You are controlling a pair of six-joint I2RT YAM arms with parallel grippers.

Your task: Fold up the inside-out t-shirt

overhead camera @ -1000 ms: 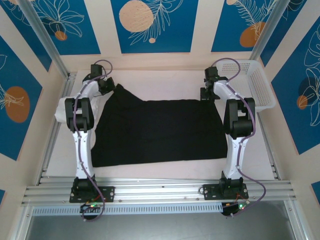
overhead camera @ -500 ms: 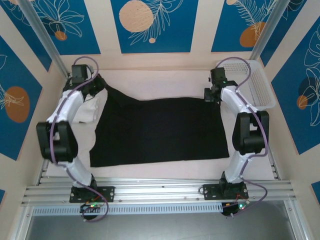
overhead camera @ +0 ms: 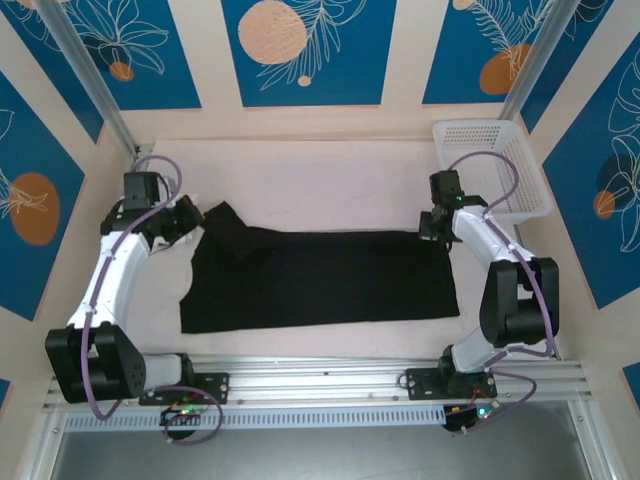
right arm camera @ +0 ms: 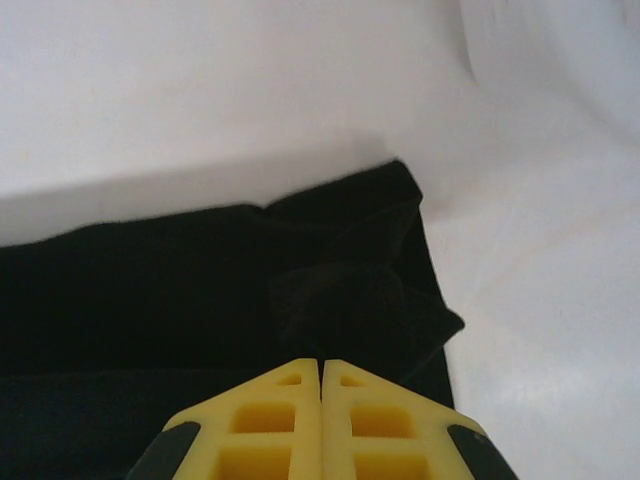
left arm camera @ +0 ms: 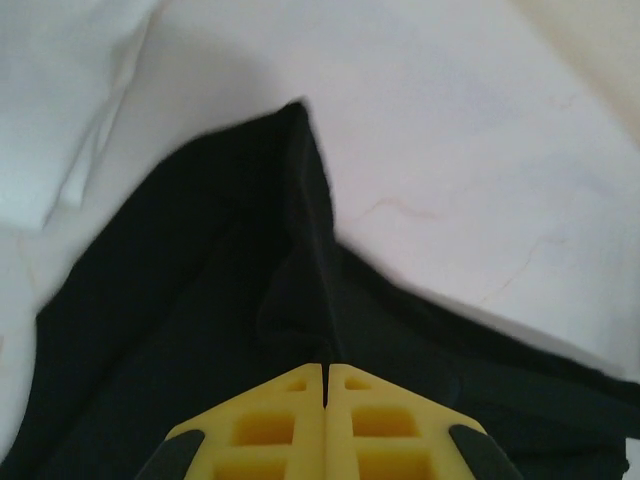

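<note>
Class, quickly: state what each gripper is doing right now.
Left gripper: closed, pinching the black t-shirt.
Right gripper: closed, pinching the same t-shirt.

A pale, cream-white counter (overhead camera: 320, 165) sits inside a cream-walled booth. The back wall (overhead camera: 402, 60) carries blue panels (overhead camera: 330, 70) drawn with white leaves and a peach disc (overhead camera: 272, 30). Similar blue panels with orange discs mark the left wall (overhead camera: 35, 250) and the right wall (overhead camera: 610, 230). Slanted aluminium posts (overhead camera: 90, 80) rise at the far corners, and a ribbed aluminium rail (overhead camera: 320, 383) runs along the near edge. The light is soft and even
</note>
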